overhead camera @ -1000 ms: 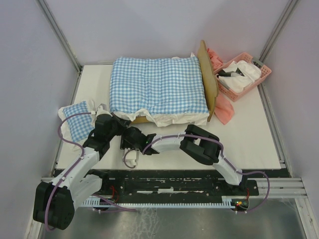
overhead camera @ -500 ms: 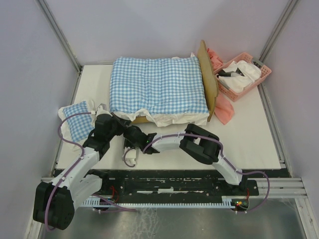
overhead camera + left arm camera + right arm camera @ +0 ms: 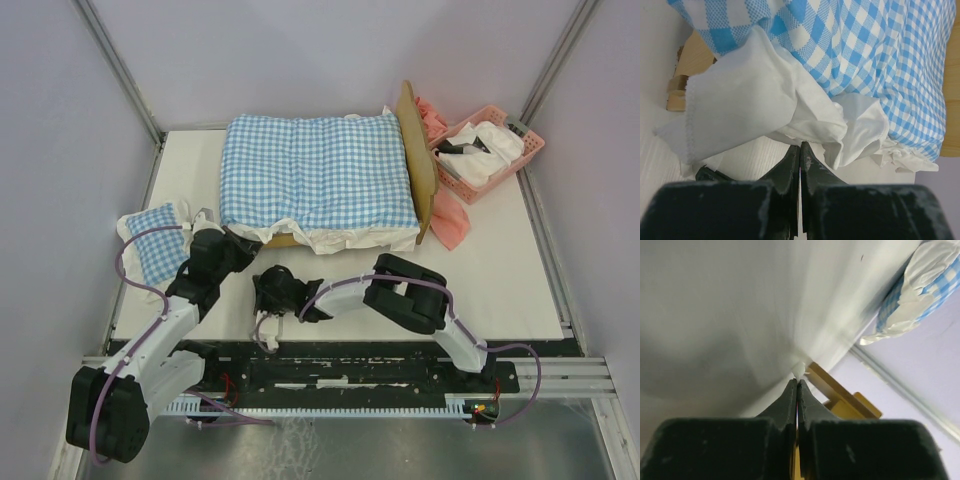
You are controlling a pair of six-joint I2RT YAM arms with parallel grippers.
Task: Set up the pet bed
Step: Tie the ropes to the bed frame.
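Note:
The pet bed stands at the back middle, its wavy headboard (image 3: 412,150) on the right. A blue-and-white checked cushion (image 3: 315,175) covers the bed. The cushion's white frill (image 3: 262,236) hangs over the near left corner. My left gripper (image 3: 238,248) is at that corner, shut, its tips (image 3: 800,145) pinching the frill (image 3: 755,95) beside a wooden leg (image 3: 690,60). My right gripper (image 3: 265,283) sits just nearer on the table. It is shut, and the white table top stretches beyond its tips (image 3: 798,381). Part of the wooden frame (image 3: 840,392) shows behind them.
A small checked pillow (image 3: 150,245) lies at the table's left edge. A pink basket (image 3: 490,150) with white cloths stands at the back right. Pink cloth (image 3: 450,225) lies behind the headboard. The two arms are close together near the front left.
My right gripper has gone from open to shut and pulled back a little toward the near edge. The left arm has not moved.

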